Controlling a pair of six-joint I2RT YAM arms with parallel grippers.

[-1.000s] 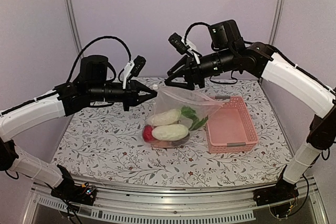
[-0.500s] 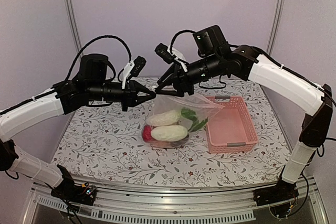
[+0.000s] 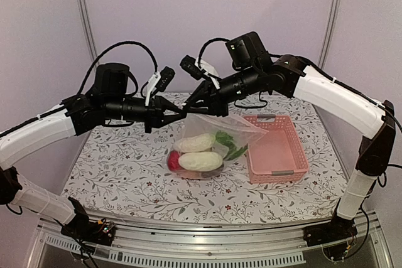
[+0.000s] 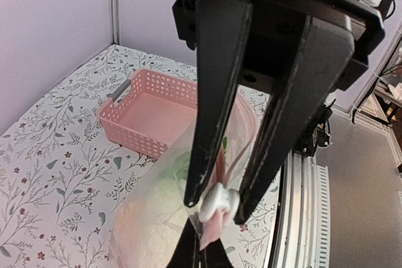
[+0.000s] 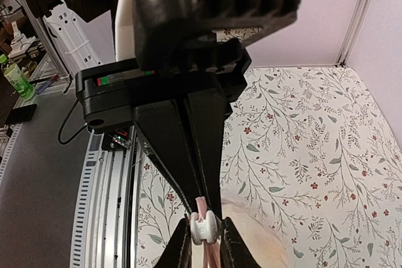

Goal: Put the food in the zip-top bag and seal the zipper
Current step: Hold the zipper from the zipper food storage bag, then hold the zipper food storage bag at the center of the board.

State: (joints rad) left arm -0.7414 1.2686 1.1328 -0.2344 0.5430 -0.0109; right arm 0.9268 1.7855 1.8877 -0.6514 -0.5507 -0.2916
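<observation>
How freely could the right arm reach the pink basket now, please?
Probably yes: the pink basket stands uncovered on the right, though the right gripper, shut on the zipper, must let go first.

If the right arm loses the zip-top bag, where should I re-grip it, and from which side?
I'd pinch the zipper along the mouth, coming from the right, fingers across it. It is the straight top edge of the zip-top bag; the food weighs down the crinkly film below, and the left gripper holds the left end.
</observation>
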